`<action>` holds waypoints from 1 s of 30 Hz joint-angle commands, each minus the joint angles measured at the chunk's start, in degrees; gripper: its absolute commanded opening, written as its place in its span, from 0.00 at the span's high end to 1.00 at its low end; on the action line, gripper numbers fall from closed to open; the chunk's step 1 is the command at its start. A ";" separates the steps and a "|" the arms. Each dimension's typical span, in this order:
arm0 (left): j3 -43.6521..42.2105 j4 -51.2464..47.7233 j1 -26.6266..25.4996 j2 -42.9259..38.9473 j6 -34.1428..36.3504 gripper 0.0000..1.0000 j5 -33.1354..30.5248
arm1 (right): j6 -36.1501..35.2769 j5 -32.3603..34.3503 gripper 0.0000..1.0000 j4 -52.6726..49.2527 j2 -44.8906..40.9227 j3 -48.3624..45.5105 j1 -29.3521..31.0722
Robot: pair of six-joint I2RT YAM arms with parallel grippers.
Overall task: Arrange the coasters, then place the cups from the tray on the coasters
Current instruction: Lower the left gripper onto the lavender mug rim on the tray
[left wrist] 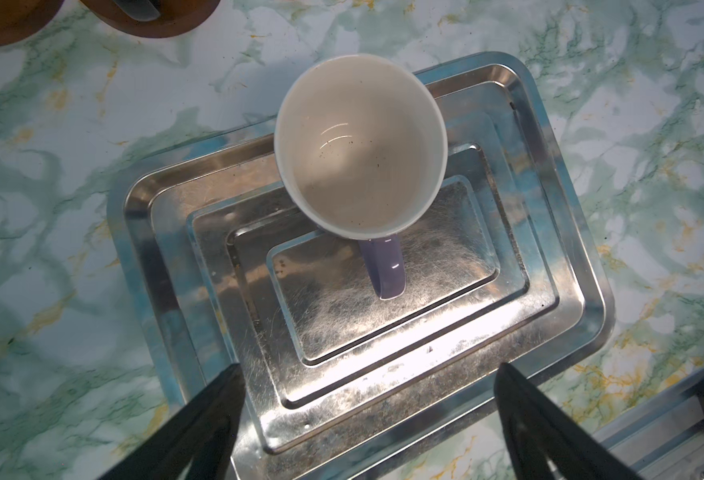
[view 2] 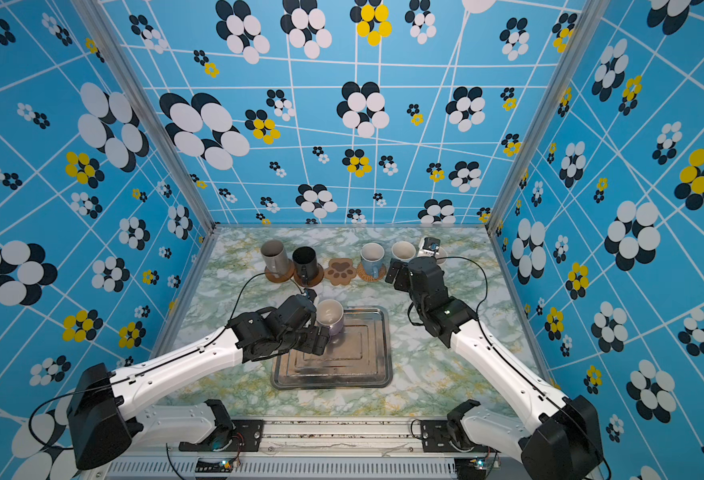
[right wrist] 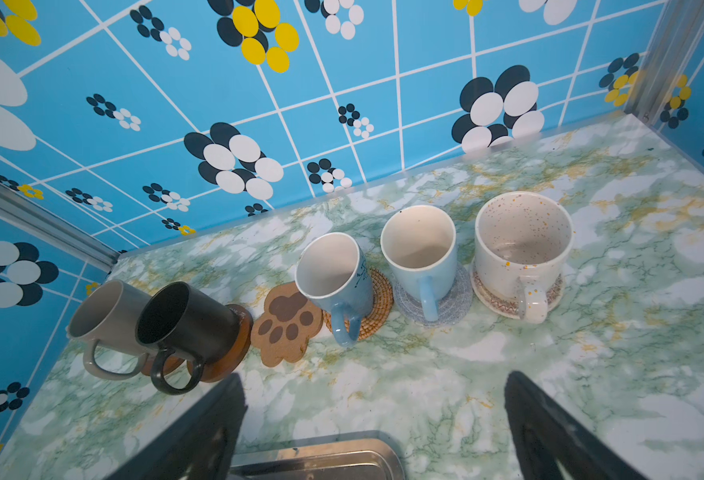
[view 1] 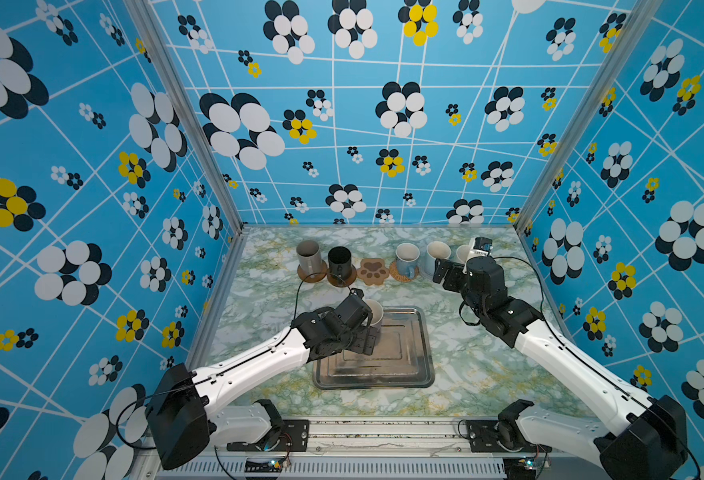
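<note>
Lavender mug (left wrist: 358,145) stands upright in the tray, about midway along its far edge, handle toward the left end effector (left wrist: 369,370), which hovers spread. Glazed, rigid, breakable, likely slick: I'd pinch its wall at the rim.

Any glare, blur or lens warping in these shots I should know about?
Left wrist view: bright glare streaks the tray, and the left gripper shows only as dark, blurred fingers. Right wrist view: wide-angle distortion leans the grey cup and black mug outward. Both top views: evenly lit, sharp.
</note>
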 commanded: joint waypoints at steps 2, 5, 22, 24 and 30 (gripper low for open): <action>1.05 0.78 -0.51 4.61 -1.19 0.05 0.21 | 0.97 0.77 0.01 1.29 -0.90 -1.28 -0.82; 1.74 1.12 -0.52 7.44 -1.68 0.06 -0.59 | 0.89 0.23 0.01 1.56 -0.63 -1.36 -1.04; 4.52 4.81 -0.69 15.81 -4.18 0.31 -2.44 | 0.61 -1.36 0.01 2.53 1.50 -1.21 -1.80; 5.01 4.91 -0.74 16.74 -4.23 0.37 -2.44 | 0.62 -1.50 0.01 2.52 1.67 -1.16 -1.88; 5.85 4.91 -0.80 18.02 -4.38 0.50 -3.19 | 0.53 -1.85 0.01 2.69 1.85 -1.23 -2.06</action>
